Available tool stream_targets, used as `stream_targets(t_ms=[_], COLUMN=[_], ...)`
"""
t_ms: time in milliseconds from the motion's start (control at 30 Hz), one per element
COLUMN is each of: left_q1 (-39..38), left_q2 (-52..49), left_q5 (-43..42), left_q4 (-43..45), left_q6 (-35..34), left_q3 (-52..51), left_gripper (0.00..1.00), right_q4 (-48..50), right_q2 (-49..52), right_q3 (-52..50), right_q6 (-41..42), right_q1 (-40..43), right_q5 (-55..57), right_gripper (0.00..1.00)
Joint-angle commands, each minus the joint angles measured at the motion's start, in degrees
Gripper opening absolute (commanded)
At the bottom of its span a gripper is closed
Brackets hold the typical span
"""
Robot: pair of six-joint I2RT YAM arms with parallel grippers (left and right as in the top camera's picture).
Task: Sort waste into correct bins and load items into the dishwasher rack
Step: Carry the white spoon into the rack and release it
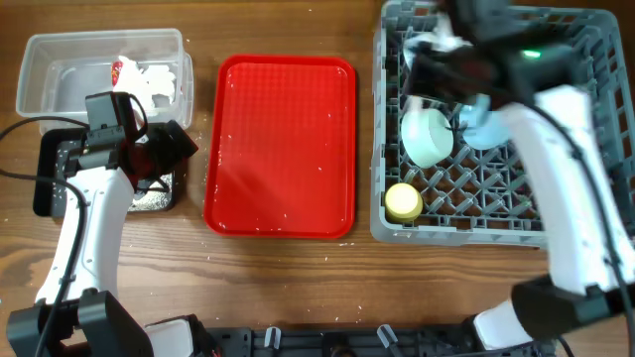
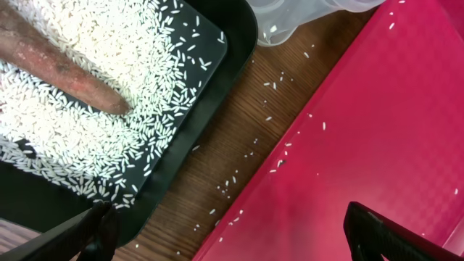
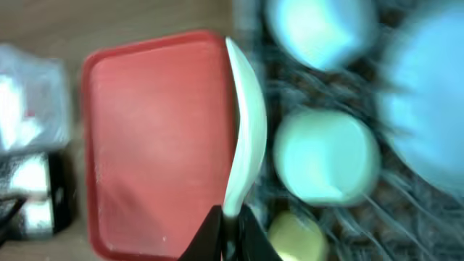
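Observation:
My right gripper (image 3: pixel 230 217) is shut on the handle of the white spoon (image 3: pixel 246 130) and holds it above the left edge of the grey dishwasher rack (image 1: pixel 466 226); in the overhead view the gripper (image 1: pixel 429 61) is over the rack's far left part. A mint bowl (image 1: pixel 427 136), a yellow cup (image 1: pixel 403 201) and a pale blue dish (image 1: pixel 488 131) sit in the rack. My left gripper (image 2: pixel 232 239) is open and empty, over the wood between the black tray (image 2: pixel 217 87) and the red tray (image 2: pixel 362 145). The black tray holds rice (image 2: pixel 87 43) and the brown root (image 2: pixel 58 69).
The clear tub (image 1: pixel 60 79) at the far left holds the red-and-white wrapper (image 1: pixel 120 71) and white napkins (image 1: pixel 159 81). Loose rice grains lie on the wood (image 2: pixel 239 156) and on the red tray (image 1: pixel 283 144). The left arm covers most of the black tray (image 1: pixel 154 198).

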State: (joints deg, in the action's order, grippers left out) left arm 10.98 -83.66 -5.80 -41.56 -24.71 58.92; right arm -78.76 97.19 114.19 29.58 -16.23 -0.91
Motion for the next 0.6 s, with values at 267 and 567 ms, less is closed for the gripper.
stream_targets(t_ms=[267, 567], left_q1=[-0.3, -0.3], left_q2=[0.4, 0.4], left_q5=[0.5, 0.5], left_q4=[0.1, 0.1], left_q6=[0.5, 0.5], left_q3=[1.0, 1.0], left_gripper=[1.00, 1.00], right_q4=[-13.4, -4.2], right_q2=[-4.5, -4.5], right_q3=[-13.4, -34.8], right_q6=[50.6, 68.1], right_q1=[6.6, 6.6], right_q5=[16.7, 16.0], right_gripper=[0.04, 0.04])
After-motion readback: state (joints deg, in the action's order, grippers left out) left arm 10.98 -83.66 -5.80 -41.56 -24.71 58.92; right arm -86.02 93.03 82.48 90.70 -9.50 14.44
